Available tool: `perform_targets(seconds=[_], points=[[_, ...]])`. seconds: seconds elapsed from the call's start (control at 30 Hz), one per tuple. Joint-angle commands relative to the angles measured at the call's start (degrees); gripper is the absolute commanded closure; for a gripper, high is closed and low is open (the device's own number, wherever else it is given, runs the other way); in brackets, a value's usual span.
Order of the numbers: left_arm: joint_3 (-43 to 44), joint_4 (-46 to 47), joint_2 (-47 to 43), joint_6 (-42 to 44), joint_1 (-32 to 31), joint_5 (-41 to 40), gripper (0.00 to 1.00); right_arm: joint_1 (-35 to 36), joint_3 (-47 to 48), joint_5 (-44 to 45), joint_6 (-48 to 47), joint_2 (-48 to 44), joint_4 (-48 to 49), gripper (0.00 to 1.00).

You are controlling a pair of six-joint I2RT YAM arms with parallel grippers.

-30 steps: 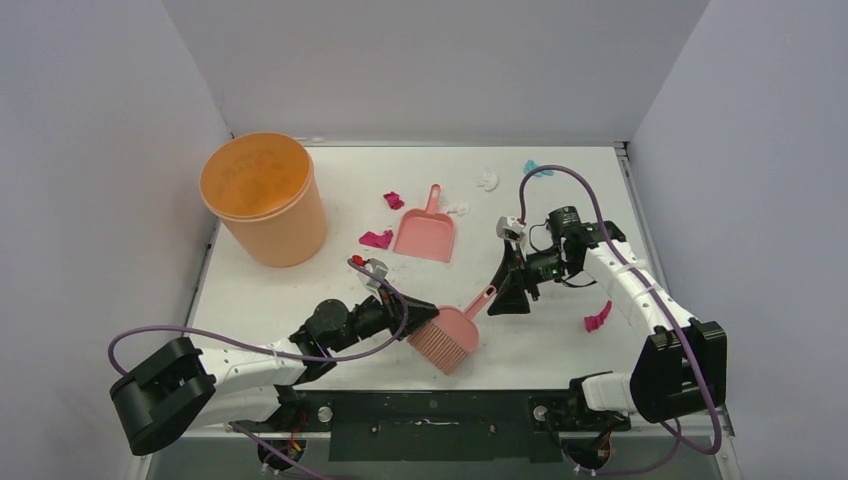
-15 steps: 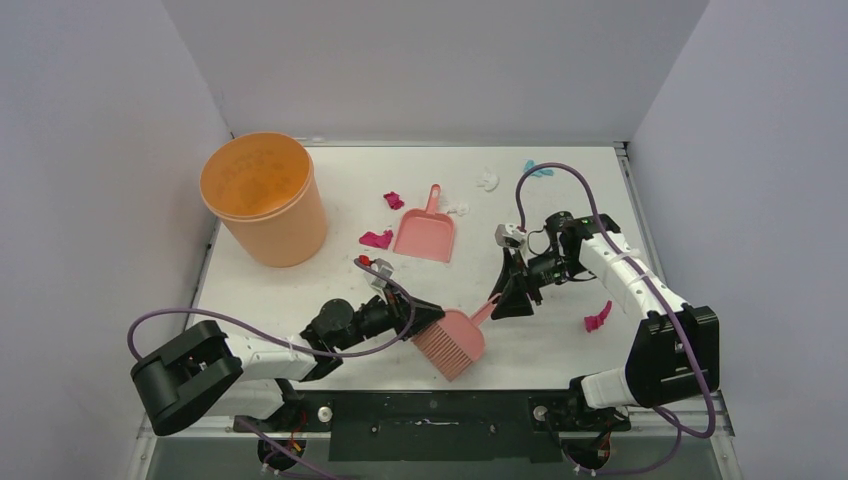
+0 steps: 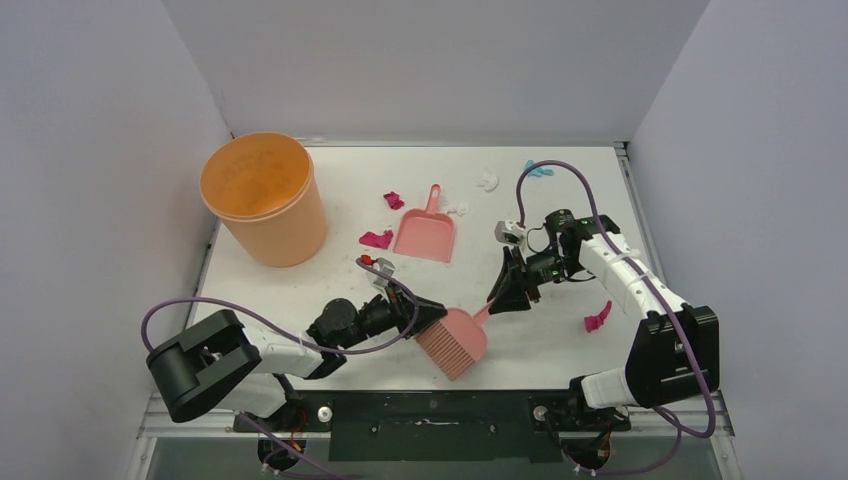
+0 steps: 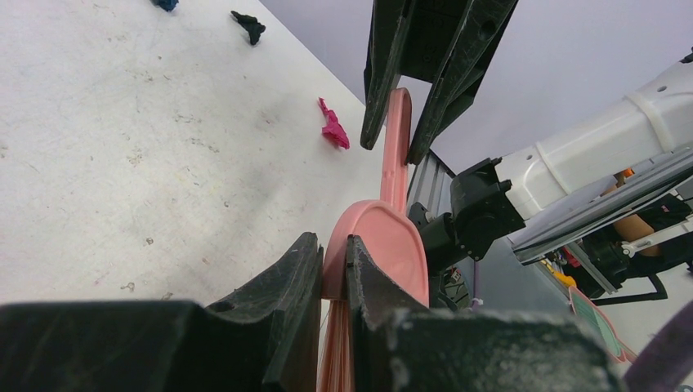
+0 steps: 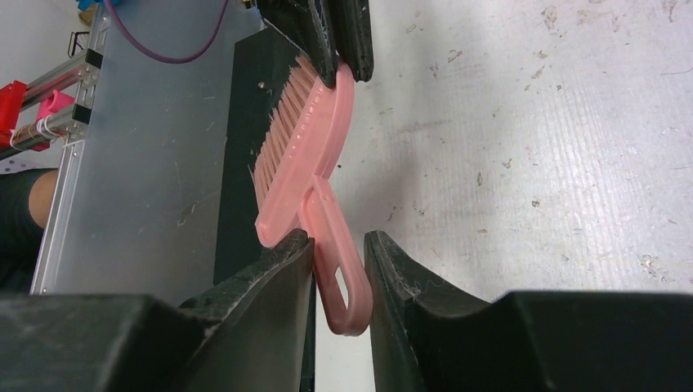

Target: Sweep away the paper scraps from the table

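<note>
Paper scraps [image 3: 377, 239] lie scattered across the table's [image 3: 280, 292] far half. Left end effector [image 3: 439, 313] pinches the brush [image 3: 455, 342] head near the front edge. Right end effector [image 3: 497, 301] straddles its handle, cannot tell if gripping.

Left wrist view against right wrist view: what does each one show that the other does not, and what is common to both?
Only the left wrist view shows paper: a magenta scrap and a black scrap on the table. Only the right wrist view shows the hanging loop. Both show the pink brush, the left pincer shut on its head, and the right pincer with one finger on each side of the handle.
</note>
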Motion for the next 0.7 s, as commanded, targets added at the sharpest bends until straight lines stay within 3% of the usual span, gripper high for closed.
perform_targets(seconds=[0.0,0.3,0.67], points=[[3.6,4.1,1.7,-0.3,0.7,-1.7,1.00,0.8,-0.8,-4.8,4.0,-2.2,3.7,0.70],[3.8,5.7,2.9,-0.4,0.7,-2.7,1.00,0.8,-1.5,-4.2,5.6,-2.4,5.3,0.79],[3.5,3.4,0.2,1.9,0.7,-5.3,1.00,0.9,-1.9,-3.7,6.0,-2.6,5.9,0.75]])
